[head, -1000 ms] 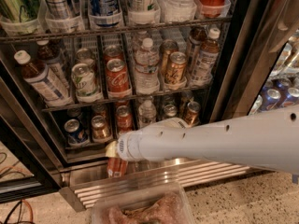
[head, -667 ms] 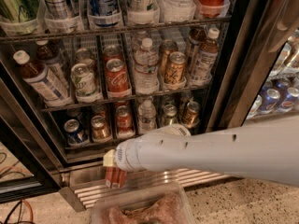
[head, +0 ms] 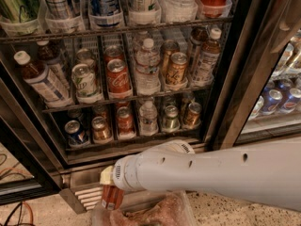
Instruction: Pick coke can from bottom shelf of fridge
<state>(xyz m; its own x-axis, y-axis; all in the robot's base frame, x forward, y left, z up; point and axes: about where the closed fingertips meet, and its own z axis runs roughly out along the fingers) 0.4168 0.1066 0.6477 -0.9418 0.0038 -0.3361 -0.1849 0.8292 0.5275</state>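
My gripper (head: 110,190) is at the end of the white arm that reaches in from the right, low in front of the fridge (head: 237,84). It is shut on a red coke can (head: 112,198), held upright outside the fridge, in front of the ribbed base grille (head: 87,195). The bottom shelf (head: 141,136) is above and behind it. It holds a second red can (head: 124,121), a bronze can (head: 100,129), a blue can (head: 75,132), a water bottle (head: 148,118) and more cans to the right.
A clear plastic bin (head: 157,212) with brownish contents sits on the floor right below the arm. The middle shelf carries another red can (head: 118,77) among bottles and cans. Cables (head: 19,212) lie at bottom left. A second cooler with blue cans (head: 278,100) is at the right.
The arm has drawn back with the red can in its gripper, away from the bottom shelf and farther out in front of the grille.
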